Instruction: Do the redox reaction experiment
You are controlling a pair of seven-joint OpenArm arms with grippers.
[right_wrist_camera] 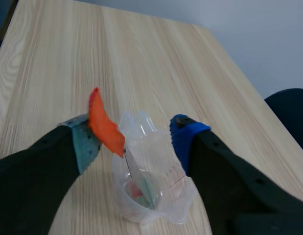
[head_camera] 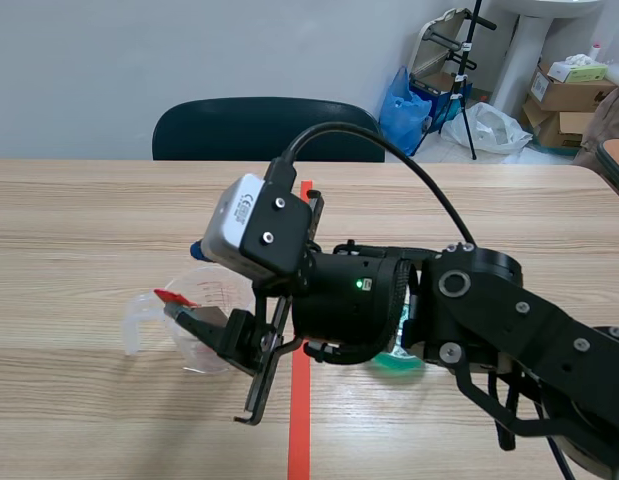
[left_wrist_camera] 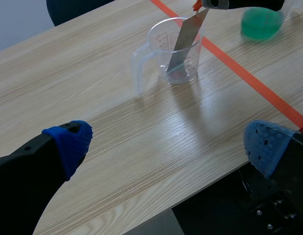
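One hazard: the right gripper, fingers spread, is above the clear plastic measuring cup and touches the orange-tipped grey metal strip standing inside; lateral motion could topple both. Left gripper likewise released.

The strip stands tilted in the cup; the flask sits on the table, right of the cup.

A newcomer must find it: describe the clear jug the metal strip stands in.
Look on the wooden table, beside the orange tape line, below the fingers of the right gripper. It is a clear handled measuring jug; the neighbouring flask holds green liquid.
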